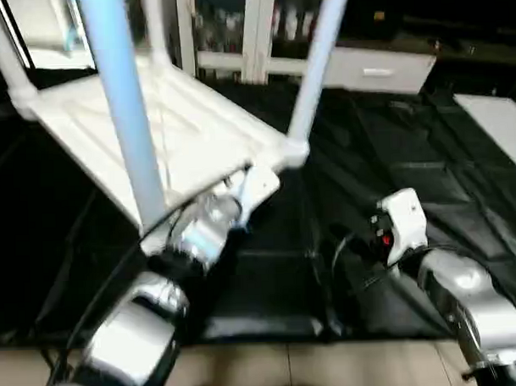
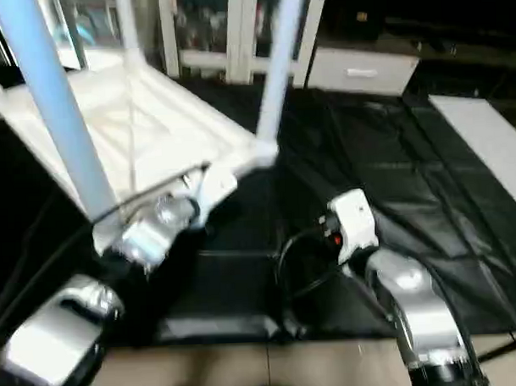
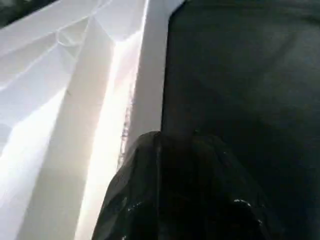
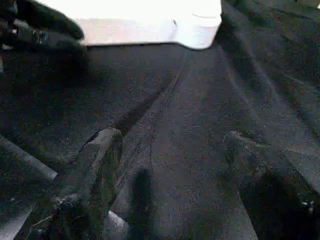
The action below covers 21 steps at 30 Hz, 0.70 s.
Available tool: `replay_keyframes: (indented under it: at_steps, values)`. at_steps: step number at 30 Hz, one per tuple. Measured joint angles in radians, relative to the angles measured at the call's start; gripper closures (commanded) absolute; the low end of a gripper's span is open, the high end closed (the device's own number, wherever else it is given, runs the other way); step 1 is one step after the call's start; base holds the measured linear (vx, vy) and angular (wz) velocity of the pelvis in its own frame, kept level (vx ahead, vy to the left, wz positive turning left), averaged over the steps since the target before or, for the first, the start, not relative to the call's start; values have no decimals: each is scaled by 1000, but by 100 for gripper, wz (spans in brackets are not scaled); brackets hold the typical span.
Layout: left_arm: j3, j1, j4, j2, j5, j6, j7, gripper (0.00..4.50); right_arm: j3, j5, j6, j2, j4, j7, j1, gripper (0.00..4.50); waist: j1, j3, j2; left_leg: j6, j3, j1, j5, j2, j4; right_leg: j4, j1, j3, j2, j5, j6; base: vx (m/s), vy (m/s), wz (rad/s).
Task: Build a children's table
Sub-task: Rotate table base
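- The left gripper [image 3: 175, 165] is seen pressed up against the near short edge of the tabletop [image 1: 111, 122]; whether the edge is pinched between its fingers cannot be told, since they merge into one dark mass in the left wrist view.
- The right gripper [image 4: 170, 170] is held wide apart with nothing between its fingers, low over the black mat [image 1: 393, 180] and near the tabletop's right-hand corner socket [image 4: 200, 27].
- The tabletop is found upside down on the mat, ribbed underside up, with legs standing in its sockets: the near leg [image 1: 123, 104] by the left gripper, the right-hand leg [image 1: 317, 64] at the corner socket, and two more at the far side, cut off by the picture's upper edge.
- If the edge is only touched and not clamped, the tabletop could be slid across the mat instead of being lifted or turned.
- If the table is tipped from this one edge alone, it could be swung round the left gripper, because the tall legs put the weight high.
- The near leg could be knocked by the left forearm [image 1: 127, 341], and a loosely seated leg might be levered out of its socket.
- The right gripper's cable [image 2: 298, 259] could be snagged on the corner socket if that arm is brought in carelessly.
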Motion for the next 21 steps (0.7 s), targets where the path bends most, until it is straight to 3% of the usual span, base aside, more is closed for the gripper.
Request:
replay_keyframes:
  at_steps: [2, 5, 8, 10, 12, 15, 17, 21]
  values:
    - [26, -3, 17, -3, -7, -45, 2, 328, 0, 0, 3, 0, -5, -2, 0, 98, 2, 0, 0, 2, 0, -2, -1, 0, 0, -2, 0, 0, 0, -1, 0, 0, 0, 0]
    - [98, -1, -7, -27, -84, -128, -40, 328, -2, 0, 4, -1, -18, -8, 7, 98, 12, 0, 0, 10, 2, -2, 0, 0, 0, -2, -1, 0, 0, -3, -4, 0, 0, 0]
    - [173, 85, -207, -66, -230, -170, -175, 328, -1, 1, 5, 0, -34, -8, 23, 98, 28, 0, 0, 11, 6, 0, -1, 0, 0, -2, 0, 1, -2, -4, -6, 0, 0, 0]
    - [176, 210, -436, -93, -363, -146, -299, 328, -3, 4, 5, 0, -41, -7, 31, 98, 33, 0, 0, 11, 7, 1, -1, 0, 0, 0, 0, 1, -3, -5, -7, 0, 0, 0]
    - [165, 264, -552, -86, -434, -93, -361, 294, -2, 8, 4, 3, -45, -6, 28, 98, 30, 0, 0, 5, 9, 2, -3, 1, 1, 2, 0, 1, -3, -5, -7, 0, 0, 0]
    - [156, 336, -732, -20, -505, -22, -412, 294, -2, 10, 4, 5, -47, -6, 28, 98, 20, 0, 1, 3, 9, 6, -3, 2, 0, 3, 1, 1, -2, -7, -3, 0, 0, 0]
    - [156, 441, -911, 64, -573, 45, -439, 268, -2, 15, 0, 12, -48, -3, 28, 98, 8, 0, 2, 1, 9, 10, -2, 2, -3, 3, 2, 1, -2, -8, -1, 0, 0, 0]
    - [214, 585, -1075, 152, -640, 146, -490, 254, -1, 28, -7, 21, -56, 19, 26, 98, 0, 0, 3, -1, 7, 10, -1, 2, -4, 3, 1, 2, 0, -7, -1, 0, 0, 0]
